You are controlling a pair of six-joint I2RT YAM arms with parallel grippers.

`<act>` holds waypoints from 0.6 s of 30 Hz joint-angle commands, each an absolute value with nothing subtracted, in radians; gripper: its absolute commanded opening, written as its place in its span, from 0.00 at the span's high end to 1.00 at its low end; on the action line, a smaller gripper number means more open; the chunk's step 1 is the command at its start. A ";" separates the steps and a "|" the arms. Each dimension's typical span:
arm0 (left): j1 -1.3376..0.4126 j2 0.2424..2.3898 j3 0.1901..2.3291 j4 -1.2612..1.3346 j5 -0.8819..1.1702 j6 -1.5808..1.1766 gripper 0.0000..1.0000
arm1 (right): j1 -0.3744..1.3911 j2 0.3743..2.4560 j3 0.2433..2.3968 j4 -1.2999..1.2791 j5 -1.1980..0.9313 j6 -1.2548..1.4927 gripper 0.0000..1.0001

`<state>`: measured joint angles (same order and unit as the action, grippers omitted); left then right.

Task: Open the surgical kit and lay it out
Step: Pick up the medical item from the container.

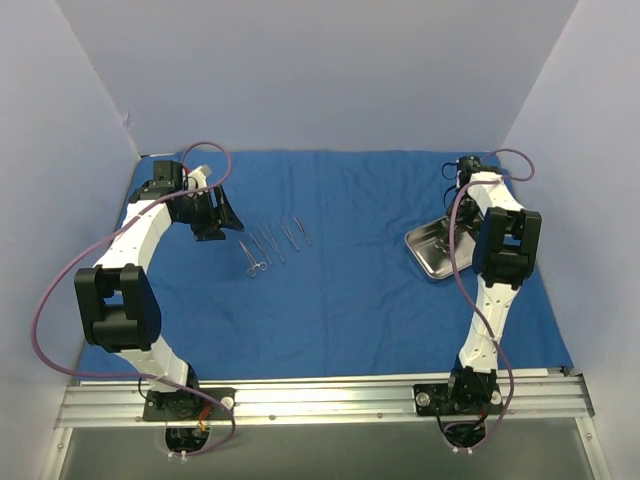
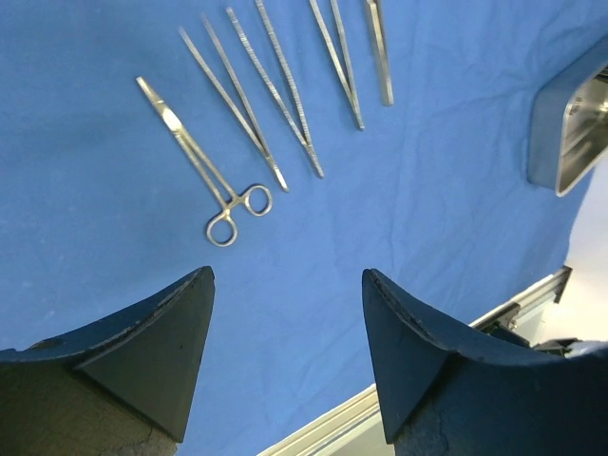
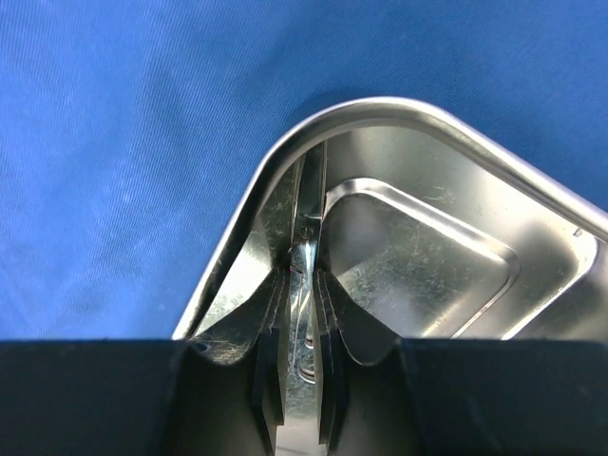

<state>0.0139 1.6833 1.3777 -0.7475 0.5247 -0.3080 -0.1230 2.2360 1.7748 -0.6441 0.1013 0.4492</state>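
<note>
**Kit partly laid out.** The royal-blue cloth wrap (image 1: 350, 310), a soft woven sheet with faint creases, lies opened flat over the bench. Farther back, at the right of the frame, sits the shallow, round-cornered steel tray (image 1: 412, 241). In it the right pincer (image 3: 302, 282) is clamped on a thin polished instrument (image 3: 306, 218) lying along the wall, apparently the last to move. At centre left about five slender silver instruments (image 1: 272, 245) lie in a row. The left pincer (image 1: 213, 215) hovers beside them, jaws apart.

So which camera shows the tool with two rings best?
The left wrist view: the ringed tool lies close and whole, rings to tip. The top view shows it tiny among the other tools. The right wrist view misses it.
</note>
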 commanded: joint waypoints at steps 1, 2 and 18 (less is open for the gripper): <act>0.011 1.681 1.437 -0.744 0.595 -0.284 0.28 | -0.115 2.206 1.729 -0.752 0.046 0.420 1.00; 0.011 1.681 1.440 -0.738 0.606 -0.284 0.28 | -0.114 2.194 1.729 -0.740 0.040 0.420 1.00; 0.011 1.680 1.444 -0.700 0.744 -0.293 0.27 | -0.095 1.971 1.669 -0.755 -0.028 0.453 1.00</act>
<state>0.0139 1.6836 1.4117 -0.7395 0.6666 -0.3046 -0.1097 2.0541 1.6791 -0.7006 -0.0231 0.4450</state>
